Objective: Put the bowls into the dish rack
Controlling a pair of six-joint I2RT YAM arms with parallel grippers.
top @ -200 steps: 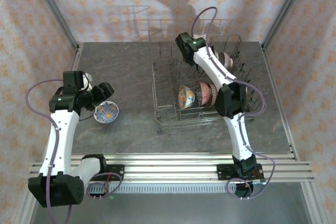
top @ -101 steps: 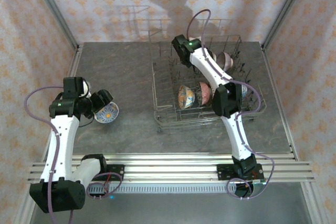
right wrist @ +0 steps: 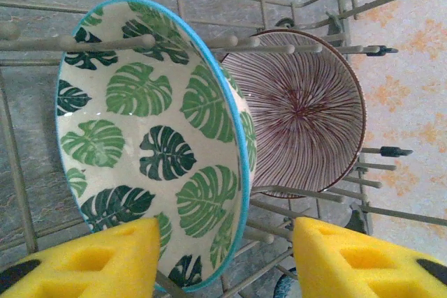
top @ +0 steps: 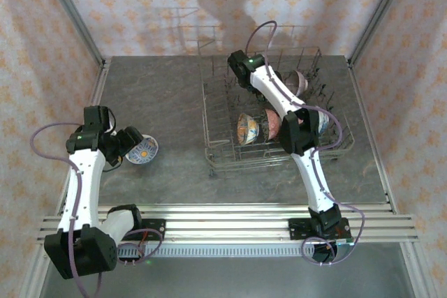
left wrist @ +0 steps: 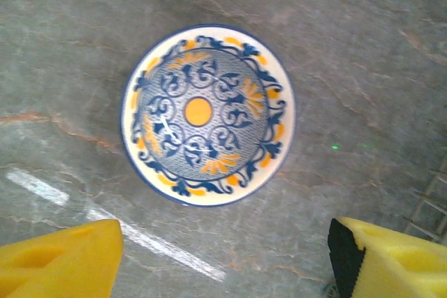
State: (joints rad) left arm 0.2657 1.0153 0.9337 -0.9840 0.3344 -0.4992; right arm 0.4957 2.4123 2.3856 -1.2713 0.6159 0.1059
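Two arms, one dish rack (top: 230, 160), and at least five bowls. One blue-and-orange bowl (top: 143, 149) (left wrist: 208, 114) sits upright on the bare table, well to the left of the dish rack. Two more stand on edge side by side in the rack's front row: an orange-teal bowl (top: 247, 129) and a pink one (top: 273, 123). Toward the rack's back right corner, a green leaf-patterned bowl (right wrist: 157, 137) stands tilted between tines, and a brown-pink striped bowl (right wrist: 304, 109) (top: 302, 80) stands just behind it.

Over the lone bowl left of the rack, the left gripper (left wrist: 225, 242) hovers with its yellow fingers (left wrist: 63, 259) spread wide, holding nothing. Inside the rack, the right gripper (right wrist: 227, 242) has its fingers (right wrist: 349, 259) parted, the leaf bowl's rim lying between them (not pinched).

Under the rack lies a grey, stone-look tabletop (top: 154, 88) with faint reddish veins. Pale wallpaper with orange motifs (top: 126, 5) closes in behind and beside the rack, and an aluminium rail (top: 223, 218) runs in front of it.

Behind the right arm's elbow, at the rack's front right, a pale rounded shape is mostly hidden; I cannot tell if it is another bowl. From the top camera the leaf bowl is covered by the right arm.
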